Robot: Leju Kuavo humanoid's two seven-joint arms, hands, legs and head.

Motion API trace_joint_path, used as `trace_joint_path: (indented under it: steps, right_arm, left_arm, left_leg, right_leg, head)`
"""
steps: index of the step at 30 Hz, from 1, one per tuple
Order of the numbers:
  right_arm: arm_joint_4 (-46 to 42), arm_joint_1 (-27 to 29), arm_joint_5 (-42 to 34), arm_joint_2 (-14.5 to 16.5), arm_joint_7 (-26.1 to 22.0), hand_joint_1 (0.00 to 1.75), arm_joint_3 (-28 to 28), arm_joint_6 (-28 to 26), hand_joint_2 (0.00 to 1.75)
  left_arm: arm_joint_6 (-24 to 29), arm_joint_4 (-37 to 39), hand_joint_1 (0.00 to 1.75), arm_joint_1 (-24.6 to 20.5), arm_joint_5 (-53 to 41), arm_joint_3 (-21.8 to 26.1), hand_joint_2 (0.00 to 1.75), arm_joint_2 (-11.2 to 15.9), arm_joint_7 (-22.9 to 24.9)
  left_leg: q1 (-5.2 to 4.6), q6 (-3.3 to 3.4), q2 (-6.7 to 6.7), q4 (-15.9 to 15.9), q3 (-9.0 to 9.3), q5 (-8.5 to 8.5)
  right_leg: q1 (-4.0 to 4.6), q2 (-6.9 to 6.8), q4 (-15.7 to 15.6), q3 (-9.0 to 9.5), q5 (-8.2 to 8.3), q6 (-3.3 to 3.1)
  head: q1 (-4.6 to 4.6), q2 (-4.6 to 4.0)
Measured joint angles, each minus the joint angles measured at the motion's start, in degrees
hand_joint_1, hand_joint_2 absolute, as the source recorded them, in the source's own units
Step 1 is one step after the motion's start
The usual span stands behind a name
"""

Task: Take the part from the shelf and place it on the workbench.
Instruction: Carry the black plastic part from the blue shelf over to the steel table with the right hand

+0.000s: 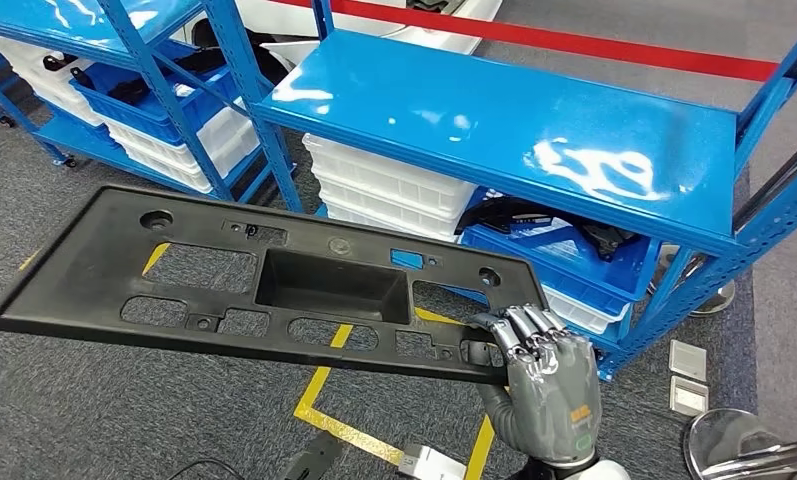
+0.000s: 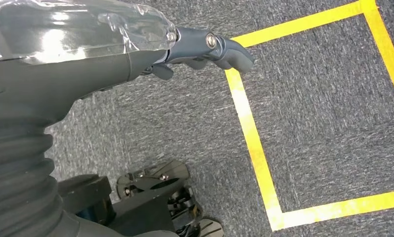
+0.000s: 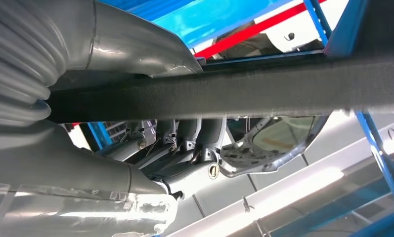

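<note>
The part is a long black plastic panel with a deep recess in its middle and several cut-outs. It hangs level in the air in front of the blue shelf. My right hand grips its near right corner, fingers curled over the panel's edge. In the right wrist view the panel's edge runs across as a dark bar with my fingers wrapped around it. My left hand hangs over the grey carpet with its fingers stretched out and nothing in it.
White crates and a blue bin of black parts sit on the shelf's lower level. A second blue rack stands at the left. Yellow tape marks a square on the carpet below the panel.
</note>
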Motion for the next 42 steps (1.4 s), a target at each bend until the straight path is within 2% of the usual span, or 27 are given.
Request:
trace_joint_path:
  steps: [2,4,5,6,7,10,11,12,14,16,17,20,21,22,23,25,26,28,31,32,34,36,37,38,39,40,42]
  right_arm:
    - [0.0,-0.3,0.0,0.0,0.0,1.75,0.0,0.0,1.75]
    - [0.0,-0.4,0.0,0.0,0.0,1.75,0.0,0.0,1.75]
    - [0.0,-0.4,0.1,0.0,0.0,1.75,0.0,0.0,1.75]
    - [0.0,-0.4,0.1,0.0,0.0,1.75,0.0,0.0,1.75]
    - [0.0,-0.4,0.2,0.0,0.1,1.75,0.0,0.0,1.75]
    - [0.0,-0.4,0.3,0.0,0.3,1.75,0.0,0.0,1.75]
    - [0.0,-0.4,0.4,0.0,0.4,1.75,0.0,0.0,1.75]
    - [0.0,-0.4,0.5,0.0,0.5,1.75,0.0,0.0,1.75]
    - [0.0,-0.4,0.6,0.0,0.6,1.75,0.0,0.0,1.75]
    - [0.0,-0.5,0.7,-0.1,0.7,1.75,0.0,0.0,1.75]
    - [0.0,-0.6,0.7,-0.1,0.7,1.75,0.0,0.0,1.75]
    - [0.0,-0.6,0.7,-0.1,0.7,1.75,0.0,0.1,1.75]
    - [0.0,-0.6,0.7,-0.2,0.7,1.75,0.0,0.1,1.75]
    - [0.0,-0.5,0.7,-0.2,0.7,1.75,0.0,0.1,1.75]
    - [0.0,-0.5,0.7,-0.3,0.7,1.75,0.0,0.1,1.75]
    - [0.0,-0.6,0.7,-0.3,0.8,1.75,0.0,0.2,1.75]
    - [0.0,-0.6,0.6,-0.3,0.8,1.75,0.0,0.3,1.75]
    - [0.0,-0.6,0.6,-0.3,0.7,1.75,0.0,0.4,1.75]
    - [0.0,-0.7,0.4,-0.3,0.8,1.75,0.0,0.6,1.75]
    - [0.0,-0.7,0.3,-0.3,0.8,1.75,0.0,0.6,1.75]
    - [0.0,-0.8,0.1,-0.3,0.8,1.75,0.0,0.7,1.75]
    - [0.0,-0.9,-0.1,-0.3,0.7,1.75,0.0,0.7,1.75]
    - [0.1,-0.9,-0.2,-0.3,0.7,1.75,0.1,0.8,1.75]
    - [0.1,-0.9,-0.2,-0.3,0.6,1.75,0.1,0.9,1.75]
    - [0.1,-0.9,-0.2,-0.3,0.6,1.75,0.1,1.0,1.75]
    - [0.1,-0.9,-0.2,-0.3,0.5,1.75,0.2,1.0,1.75]
    - [0.2,-1.0,-0.2,-0.3,0.5,1.75,0.2,1.1,1.75]
  left_arm:
    - [0.0,0.0,0.0,-0.1,0.0,0.0,1.75,0.0,0.0]
    - [0.0,0.0,0.0,-0.2,0.0,0.0,1.75,0.0,-0.1]
    - [0.0,0.0,0.0,-0.1,0.0,0.0,1.75,0.0,-0.1]
    - [0.0,0.0,0.0,0.0,0.0,0.0,1.75,0.0,-0.1]
    - [-0.1,0.0,0.0,0.0,-0.1,0.0,1.75,0.0,-0.1]
    - [-0.2,0.0,0.0,-0.1,-0.3,0.0,1.75,0.0,0.0]
    - [-0.3,0.0,0.0,-0.2,-0.3,0.0,1.75,0.0,0.0]
    - [-0.4,0.0,0.0,-0.3,-0.4,0.0,1.75,0.0,0.0]
    - [-0.6,0.0,0.0,-0.4,-0.5,0.0,1.75,0.0,0.2]
    - [-1.0,0.0,0.0,-0.4,-0.6,0.0,1.75,0.0,0.3]
    - [-1.1,0.0,0.0,-0.5,-0.6,0.0,1.75,0.1,0.3]
    - [-1.4,0.0,0.0,-0.8,-0.6,0.0,1.75,0.0,0.4]
    - [-1.4,0.0,0.0,-0.8,-0.6,0.0,1.75,0.0,0.5]
    - [-1.4,0.0,0.0,-0.8,-0.6,0.0,1.75,0.0,0.5]
    - [-1.4,0.0,0.0,-0.8,-0.6,0.0,1.75,0.0,0.5]
    - [-1.4,0.0,0.0,-0.8,-0.6,0.0,1.75,0.0,0.5]
    - [-1.4,0.0,0.0,-0.9,-0.6,0.0,1.75,0.0,0.5]
    - [-1.3,0.0,0.0,-0.9,-0.5,0.0,1.75,0.1,0.5]
    - [-1.2,0.0,0.0,-0.6,-0.5,0.0,1.75,0.1,0.5]
    - [-1.2,0.0,0.0,-0.5,-0.5,0.0,1.75,0.1,0.5]
    - [-1.1,0.0,0.0,-0.6,-0.5,0.0,1.75,0.2,0.5]
    - [-1.0,0.0,0.0,-0.6,-0.5,0.0,1.75,0.2,0.5]
    - [-1.0,0.0,0.0,-0.5,-0.5,0.0,1.75,0.2,0.5]
    - [-1.0,0.0,0.0,-0.4,-0.5,0.0,1.75,0.2,0.5]
    - [-1.0,0.0,0.0,-0.3,-0.5,0.0,1.75,0.2,0.5]
    - [-1.0,0.0,0.0,-0.2,-0.5,0.0,1.75,0.2,0.5]
    - [-1.0,0.0,0.0,-0.3,-0.5,0.0,1.75,0.3,0.5]
  left_leg:
    - [-0.13,-0.24,0.79,3.8,-1.53,-2.02]
    - [-0.43,-0.13,1.42,11.6,-5.51,-5.11]
    - [-0.6,0.03,1.49,15.0,-7.52,-5.97]
    - [-0.81,0.34,1.51,16.7,-8.76,-5.8]
    - [-1.07,0.8,1.52,16.2,-8.99,-4.5]
    - [-2.35,2.98,2.49,6.4,-5.48,1.74]
    - [-2.8,3.63,2.99,3.9,-4.53,2.74]
    - [-3.17,4.08,3.39,2.5,-4.11,2.94]
    - [-3.29,4.37,3.21,1.4,-3.9,2.84]
    - [-2.81,4.39,2.73,0.2,-3.33,3.2]
    - [-2.51,4.44,2.5,-0.4,-2.99,3.43]
    - [-2.24,4.56,1.72,-0.7,-2.69,3.5]
    - [-2.18,4.52,1.39,-0.7,-2.66,3.41]
    - [-2.07,4.39,1.02,-0.5,-2.6,3.28]
    - [-1.91,4.18,0.58,-0.4,-2.5,3.07]
    - [-1.58,3.49,-0.28,0.3,-2.39,2.45]
    - [-1.52,3.14,-0.65,0.7,-2.53,2.16]
    - [-1.52,2.6,-1.11,1.2,-2.99,1.94]
    - [-1.24,1.9,-1.46,1.1,-3.12,1.91]
    - [-1.26,1.61,-1.09,1.7,-3.29,1.43]
    - [-1.33,1.08,0.22,6.2,-5.14,-0.97]
    - [-1.32,0.79,1.14,13.4,-8.74,-3.83]
    - [-1.31,0.78,1.27,15.9,-10.11,-4.28]
    - [-1.33,0.88,1.34,16.4,-10.61,-3.7]
    - [-1.38,1.09,1.43,14.8,-10.02,-2.09]
    - [-1.5,1.44,1.64,11.3,-8.52,0.16]
    - [-2.09,2.32,2.77,4.4,-5.45,3.21]
  right_leg:
    - [0.04,-0.64,-0.2,0.43,-0.24,-0.79]
    - [0.45,-1.34,-0.2,0.84,-0.66,-1.45]
    - [0.74,-1.67,-0.2,1.07,-0.86,-1.71]
    - [1.03,-1.94,-0.2,1.34,-1.07,-1.92]
    - [1.32,-2.16,-0.2,1.68,-1.3,-2.06]
    - [1.99,-2.77,-0.3,2.87,-2.08,-2.17]
    - [2.06,-2.96,-0.3,3.04,-2.23,-2.06]
    - [2.07,-3.2,-0.4,3.05,-2.3,-1.91]
    - [2.07,-3.73,-0.7,3.03,-2.26,-1.43]
    - [2.11,-3.4,0.1,2.89,-3.07,-0.85]
    - [2.08,-2.84,2.0,2.12,-4.21,-0.54]
    - [1.53,-1.57,12.0,-3.13,-8.41,0.27]
    - [1.3,-1.52,14.0,-4.43,-8.5,0.5]
    - [1.08,-1.5,13.8,-4.75,-7.4,0.71]
    - [0.87,-1.45,11.5,-4.01,-5.32,0.9]
    - [0.5,-0.56,4.4,-1.16,-1.28,1.19]
    - [0.39,0.1,1.7,-0.02,-0.4,1.19]
    - [0.44,1.07,0.2,0.63,-0.64,0.83]
    - [0.66,0.5,0.0,0.71,-0.75,-0.31]
    - [0.59,0.17,-0.2,0.88,-0.75,-0.71]
    - [0.47,-0.73,-0.5,1.32,-0.85,-1.37]
    - [0.67,-1.62,-0.5,1.67,-1.15,-1.81]
    - [0.79,-2.01,-0.5,1.85,-1.3,-1.93]
    - [0.89,-2.36,-0.5,2.04,-1.46,-1.99]
    - [0.98,-2.66,-0.5,2.29,-1.63,-2.0]
    - [1.06,-2.94,-0.5,2.6,-1.83,-1.95]
    - [1.19,-3.46,-0.6,3.08,-2.19,-1.72]
  head:
    - [-0.38,0.0]
    - [-0.85,0.0]
    - [-1.01,0.0]
    - [-1.08,0.0]
    - [-1.13,0.0]
    - [-0.99,0.0]
    - [-0.84,0.0]
    - [-0.71,0.0]
    - [-0.7,0.0]
    - [-0.62,0.0]
    - [-0.55,0.0]
    - [-0.22,0.0]
    - [-0.15,0.0]
    - [-0.14,0.0]
    - [-0.15,0.0]
    - [0.01,0.0]
    - [0.19,0.0]
    - [0.35,0.0]
    - [0.06,0.0]
    - [-0.05,0.0]
    - [-0.49,0.0]
    - [-0.83,0.0]
    - [-0.91,0.0]
    - [-0.96,0.0]
    - [-1.04,0.0]
    - [-1.11,0.0]
    - [-1.11,0.0]
